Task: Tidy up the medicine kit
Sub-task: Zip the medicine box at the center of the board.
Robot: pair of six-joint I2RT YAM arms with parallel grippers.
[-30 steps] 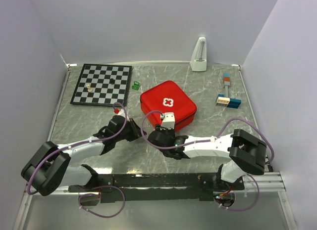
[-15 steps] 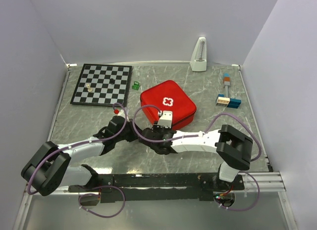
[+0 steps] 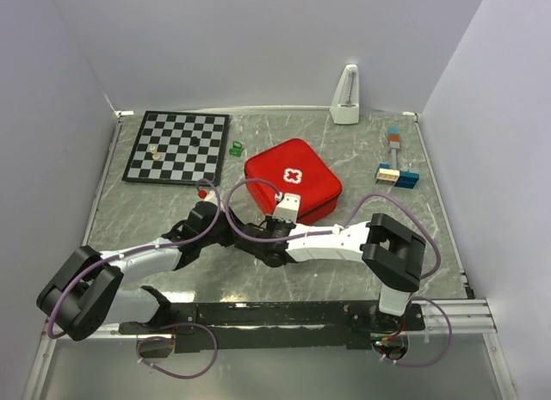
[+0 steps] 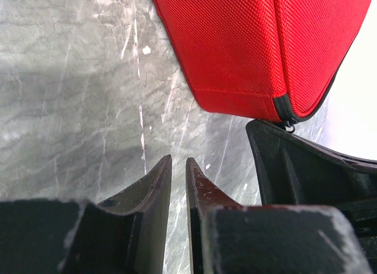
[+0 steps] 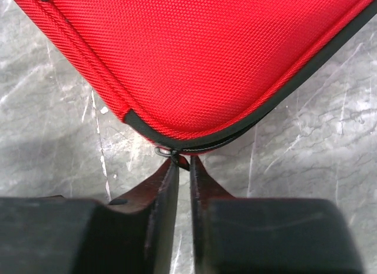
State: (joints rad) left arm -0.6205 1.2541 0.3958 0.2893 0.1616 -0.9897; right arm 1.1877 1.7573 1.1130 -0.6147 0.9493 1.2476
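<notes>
Fabric covers the whole outside of the medicine kit [image 3: 293, 181], a red woven cloth with a black zipper line running around its rim. It lies closed and flat near the middle of the table [image 3: 155, 212], white cross upward, to the right of the chessboard [image 3: 177, 146] and a little nearer than it. I judge the case to be light, with a half-stiff shell that gives a little under pressure. The cloth should not be slippery, but the rounded corners and the wide flat lid offer nothing that a narrow pincer could close around. The only good place to take hold is the zipper pull [image 5: 168, 151], a small metal ring with a short tab, sitting at a rounded corner on the near side of the kit. The right pincer [image 5: 183, 163] is exactly there: its fingers are closed down to a thin slit, and the tab seems to be pinched between the tips, though the part is very small. The left pincer [image 4: 178, 168] is low over the bare table just to the left of that corner, almost fully closed, with nothing between its fingers and not touching the case. Because the kit is light, a pull on the zipper may drag the whole case along the table instead of opening it, so it would be wise for the left arm to press on the lid or the side.
</notes>
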